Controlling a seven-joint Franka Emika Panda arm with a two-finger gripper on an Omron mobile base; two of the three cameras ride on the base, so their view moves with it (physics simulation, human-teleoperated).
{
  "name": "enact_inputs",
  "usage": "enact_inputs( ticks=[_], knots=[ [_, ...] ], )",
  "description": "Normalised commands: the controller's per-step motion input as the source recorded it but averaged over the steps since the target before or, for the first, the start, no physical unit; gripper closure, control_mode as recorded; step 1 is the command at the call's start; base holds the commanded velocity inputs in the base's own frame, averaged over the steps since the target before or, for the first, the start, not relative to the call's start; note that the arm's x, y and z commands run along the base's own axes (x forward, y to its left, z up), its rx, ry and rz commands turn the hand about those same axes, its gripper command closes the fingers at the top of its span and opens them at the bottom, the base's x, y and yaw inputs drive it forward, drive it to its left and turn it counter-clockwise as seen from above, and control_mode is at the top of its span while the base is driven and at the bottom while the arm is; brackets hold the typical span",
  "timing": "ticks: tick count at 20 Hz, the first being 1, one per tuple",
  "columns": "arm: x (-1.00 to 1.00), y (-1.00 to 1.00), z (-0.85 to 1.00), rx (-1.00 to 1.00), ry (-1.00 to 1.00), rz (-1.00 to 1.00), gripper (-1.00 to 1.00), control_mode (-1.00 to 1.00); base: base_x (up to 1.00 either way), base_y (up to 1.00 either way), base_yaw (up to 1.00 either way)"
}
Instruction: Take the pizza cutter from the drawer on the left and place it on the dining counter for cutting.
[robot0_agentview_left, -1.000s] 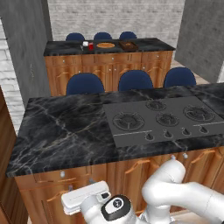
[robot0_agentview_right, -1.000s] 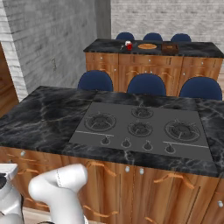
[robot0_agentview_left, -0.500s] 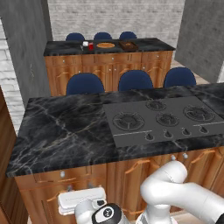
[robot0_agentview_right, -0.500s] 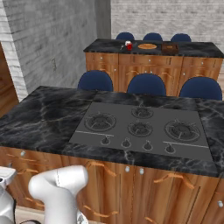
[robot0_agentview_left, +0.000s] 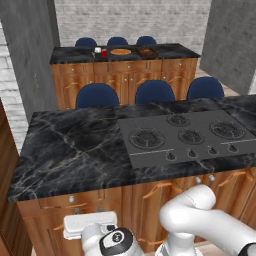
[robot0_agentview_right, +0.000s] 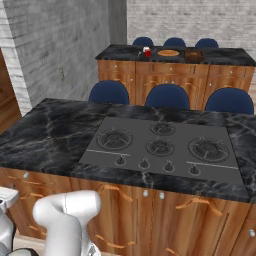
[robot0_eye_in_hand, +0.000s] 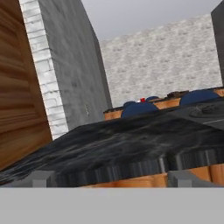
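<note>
Island: black white-veined marble island with a grey gas cooktop (robot0_agentview_left: 75, 145) fills the foreground of both base views, wooden cabinet fronts below its edge; it is not the goal surface
Dining counter: long black marble-topped dining counter on brown wooden cabinets (robot0_agentview_left: 165, 51) stands well beyond the island, against the far brick wall, with a round flat pizza (robot0_agentview_left: 120, 51), a small red item and a dark tray on top
Chairs: row of blue round-backed chairs (robot0_agentview_left: 155, 91) sits between island and dining counter
Arm: white Franka arm (robot0_agentview_left: 200, 220) is bent low in front of the island's cabinet fronts, its hand down toward the left end
Drawer: shallow reddish-brown wooden drawer with a small round silver knob (robot0_agentview_left: 71, 199) lies under the island's left edge, just above the hand; it looks closed
Gripper: two-finger gripper (robot0_eye_in_hand: 109, 178) faces the underside of the marble lip from close by, its small dark tips spread wide with nothing between them
Pizza cutter: slim dark-handled pizza cutter cannot be made out anywhere; judged to lie inside the closed drawer
Done: as far as one can judge, only the approach to the drawer front
Left: pulling the knob to open the drawer, finding and pinching the cutter, carrying it round the island to the dining counter and setting it down near the pizza
</note>
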Motion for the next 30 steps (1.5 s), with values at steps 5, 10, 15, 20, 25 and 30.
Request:
enact_inputs(
  ticks=[5,10,15,20,25,30],
  knots=[
    [0.33,0.07,0.0,0.01,0.03,0.0,-1.0,-1.0,0.0,0.0,0.0],
    [0.21,0.0,-0.14,0.01,0.03,0.0,-1.0,-1.0,0.0,0.0,0.0],
    [0.13,0.02,-0.32,0.0,0.0,0.0,-1.0,-1.0,0.0,0.0,0.0],
    [0.19,0.13,-0.28,0.0,0.0,0.0,-1.0,-1.0,0.0,0.0,0.0],
    [0.26,0.16,-0.27,0.0,-0.01,0.0,-1.0,-1.0,0.0,0.0,0.0],
    [0.28,0.09,-0.26,0.0,-0.08,0.0,-1.0,-1.0,0.0,0.0,0.0]
  ],
)
